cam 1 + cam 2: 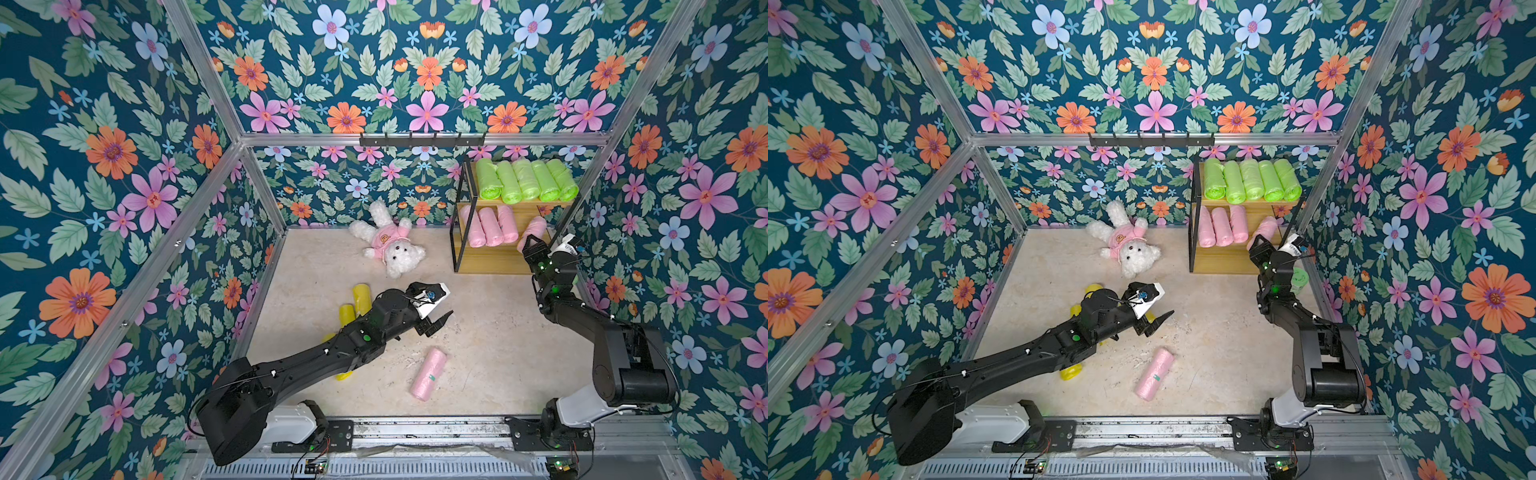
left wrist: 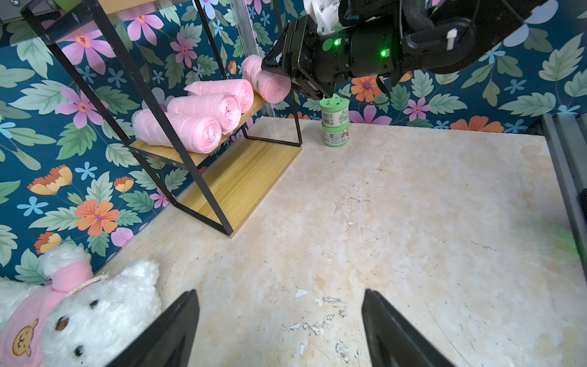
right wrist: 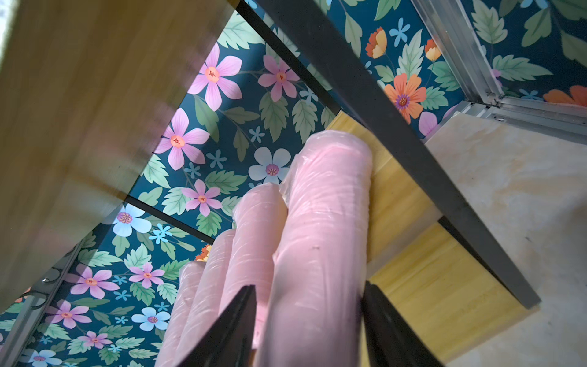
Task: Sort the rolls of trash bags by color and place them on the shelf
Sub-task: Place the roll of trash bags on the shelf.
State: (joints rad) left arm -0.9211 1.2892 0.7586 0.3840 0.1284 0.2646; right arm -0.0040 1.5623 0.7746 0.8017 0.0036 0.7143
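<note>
The right gripper [image 3: 308,287] is pinching the near end of a soft pale-pink roll of crinkly plastic bags [image 3: 320,222]. Its jaws are drawn narrow against the roll's sides as far as I can judge. It is holding the roll at the middle board of the stepped wooden shelf with the thin black frame [image 1: 490,266].

That pink roll is lying askew. Its far end is reaching in beside three more pale-pink rolls [image 1: 490,226], while its near end is sticking out past the front edge, as the left wrist view shows. Five lime-green rolls [image 1: 525,180] are filling the top board.

To finish this placement well, I'd say the wrist should be:
- swinging the roll parallel to its neighbours;
- sliding it deeper until most of its length is over wood;
- letting go only then, since this soft plastic is likely to sag or roll off a short perch.

The black upright is standing just beside the roll on its outer side, so the fingers need to keep clear of it.

The left gripper [image 1: 437,323] is hanging wide open and empty over the pale stone floor. One loose pale-pink roll [image 1: 429,374] is lying near it, and yellow rolls [image 1: 360,297] are partly hidden under its arm.
</note>
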